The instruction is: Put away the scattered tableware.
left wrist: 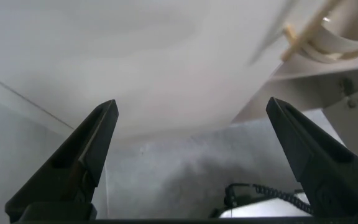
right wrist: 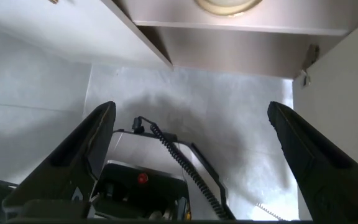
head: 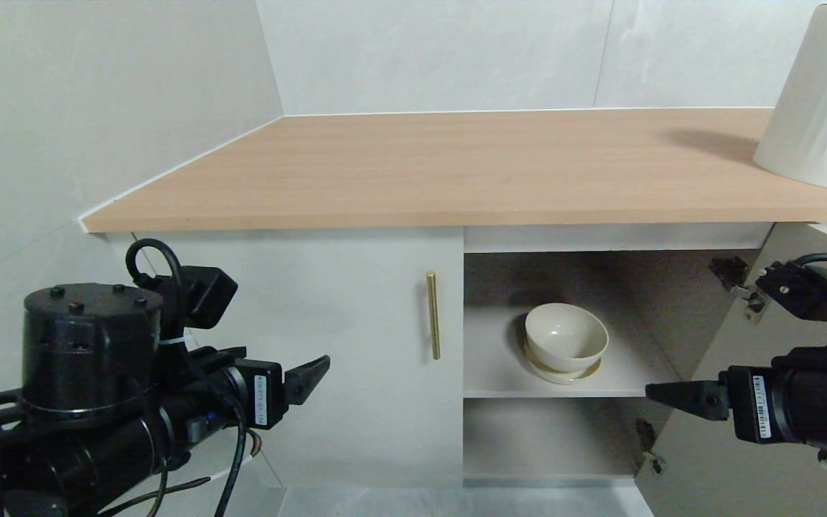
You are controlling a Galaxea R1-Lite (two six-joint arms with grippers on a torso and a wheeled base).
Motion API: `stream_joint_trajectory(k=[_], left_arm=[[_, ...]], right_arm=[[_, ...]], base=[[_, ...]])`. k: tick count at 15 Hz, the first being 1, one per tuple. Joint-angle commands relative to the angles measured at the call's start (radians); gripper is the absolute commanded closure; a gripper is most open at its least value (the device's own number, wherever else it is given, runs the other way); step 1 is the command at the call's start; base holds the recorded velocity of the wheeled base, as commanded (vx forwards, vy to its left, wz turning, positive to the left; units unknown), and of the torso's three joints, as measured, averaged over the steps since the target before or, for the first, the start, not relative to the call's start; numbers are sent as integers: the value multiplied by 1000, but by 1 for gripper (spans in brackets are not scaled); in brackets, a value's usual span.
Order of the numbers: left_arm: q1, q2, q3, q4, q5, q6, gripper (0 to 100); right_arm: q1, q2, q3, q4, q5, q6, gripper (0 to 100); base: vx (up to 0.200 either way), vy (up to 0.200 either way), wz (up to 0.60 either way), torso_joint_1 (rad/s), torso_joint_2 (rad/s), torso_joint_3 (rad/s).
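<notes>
Now, bowl atop plate on cabinet shelf.

Open cabinet compartment, bowl on plate fills the shelf left of middle, bare shelf room toward its right edge, closed left door blocks the left, swung-out door flanks the right

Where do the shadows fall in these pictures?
Head view: the white pleated shade casts a soft shadow leftward on the countertop; the bowl darkens the shelf at its left. Right wrist view: a dim patch lies on the floor.
</notes>
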Motion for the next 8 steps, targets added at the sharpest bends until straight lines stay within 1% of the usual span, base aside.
stream_joint_trajectory(k=[1,8], left_arm=[[-10,-6,2,-1,1,0,0],[-27,11,5,1,12,-2,0]], right_arm=[[6,-16,1,0,-2,-3,0],[16,-21,9,2,-18,-4,0]], base=[[0,0,0,0,0,0],[-200,0,0,0,2,5]])
